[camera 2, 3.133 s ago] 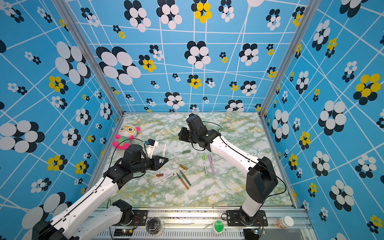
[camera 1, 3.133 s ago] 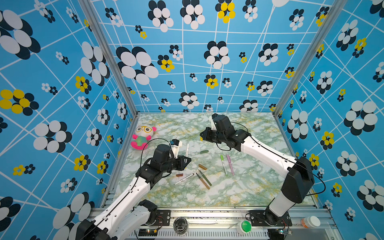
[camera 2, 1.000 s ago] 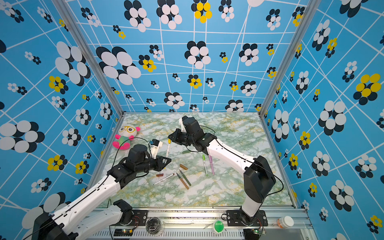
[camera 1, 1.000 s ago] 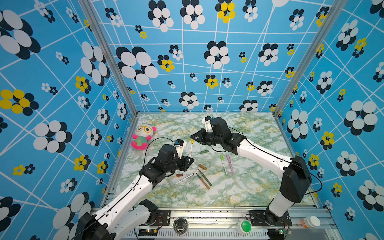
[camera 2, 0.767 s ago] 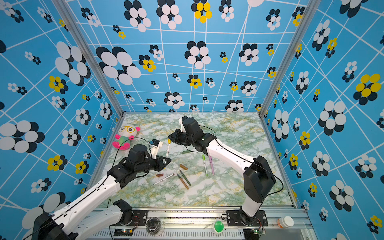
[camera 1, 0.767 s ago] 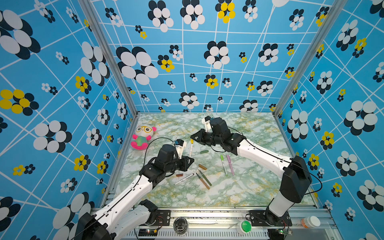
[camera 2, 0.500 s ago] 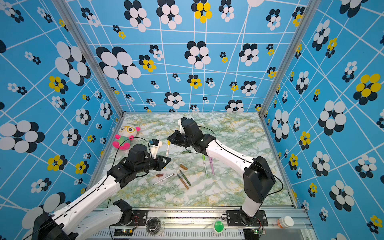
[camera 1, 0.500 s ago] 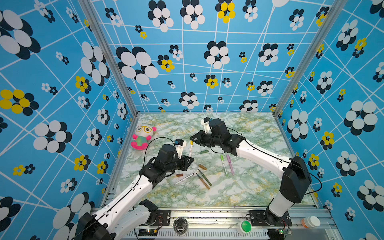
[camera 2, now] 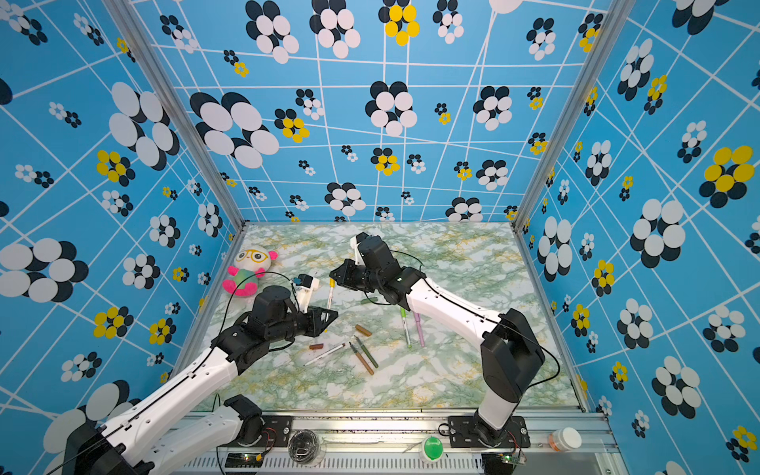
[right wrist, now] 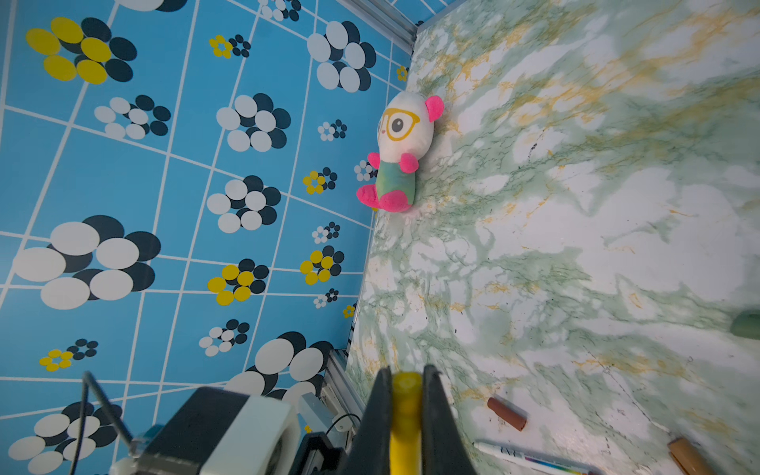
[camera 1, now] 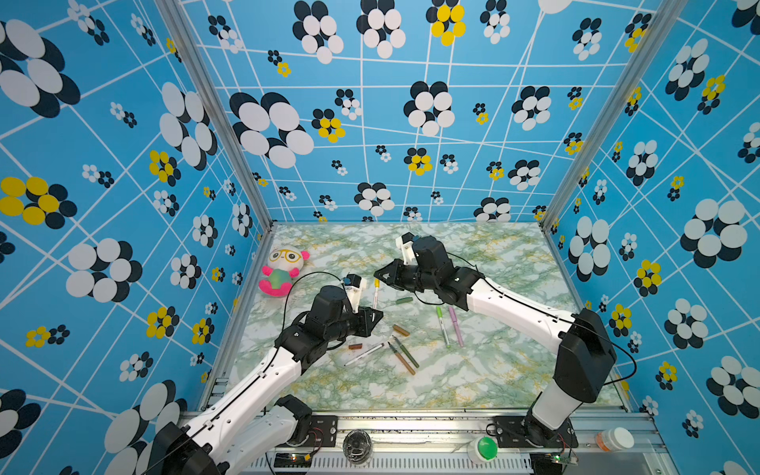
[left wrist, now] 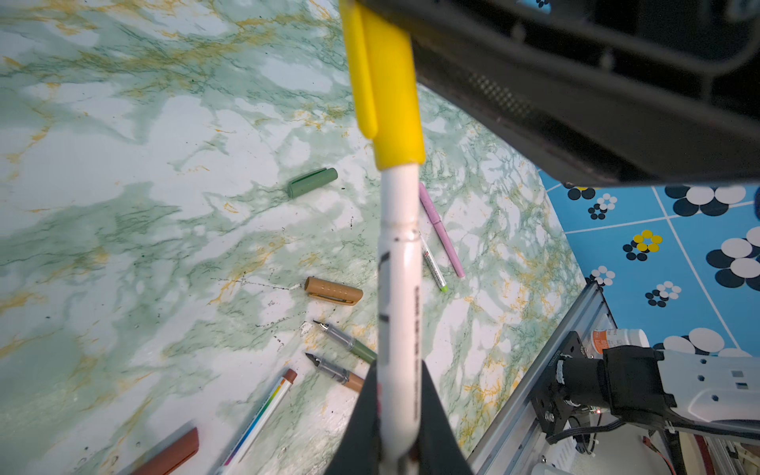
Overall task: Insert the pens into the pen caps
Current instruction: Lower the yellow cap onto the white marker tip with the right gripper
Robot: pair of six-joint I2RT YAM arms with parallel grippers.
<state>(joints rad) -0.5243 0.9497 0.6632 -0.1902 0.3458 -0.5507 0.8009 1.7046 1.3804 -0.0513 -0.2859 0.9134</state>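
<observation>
While the left pincer [camera 1: 375, 316] is clamping the white-barrelled marker pen [left wrist: 399, 288] steady above the marbled surface [left wrist: 123, 205], the right pincer [right wrist: 406, 374] is gripping the stubby yellow plastic cap [left wrist: 384, 82], seemingly pressing it onto the tip

No lettering can be read. Fine black print runs along the white-barrelled pen [left wrist: 399, 304] but is blurred in the left wrist view. The orange label on the white jar [camera 1: 614, 439], lower right in both top views, is too small to read.
</observation>
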